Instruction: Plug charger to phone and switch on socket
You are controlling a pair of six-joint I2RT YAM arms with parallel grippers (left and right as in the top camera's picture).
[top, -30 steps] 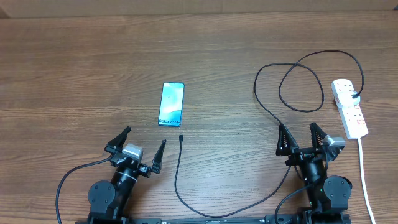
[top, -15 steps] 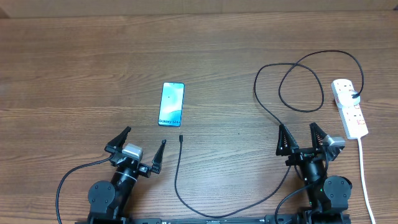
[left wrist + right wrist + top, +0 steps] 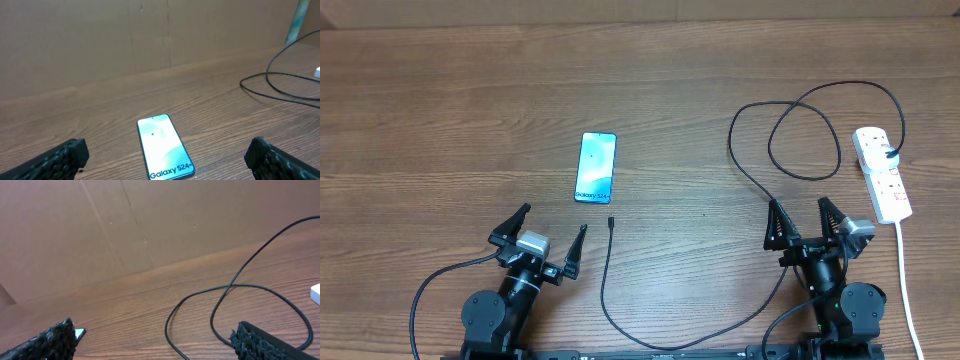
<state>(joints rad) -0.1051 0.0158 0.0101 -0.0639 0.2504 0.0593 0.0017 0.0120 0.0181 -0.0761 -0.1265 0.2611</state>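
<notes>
The Galaxy phone [image 3: 596, 168] is laid flat, screen lit blue-teal. The thin black charger cable [image 3: 603, 285] is left unplugged, its plug tip [image 3: 610, 222] near the phone's "Galaxy" edge. The white, red-switched power strip [image 3: 881, 174] is placed well right of the phone.

Only readable text is on the phone [image 3: 164, 146]: dark blue "Galaxy S24+" along the short edge of its blue-teal screen. Overhead view shows it too small to read.
</notes>
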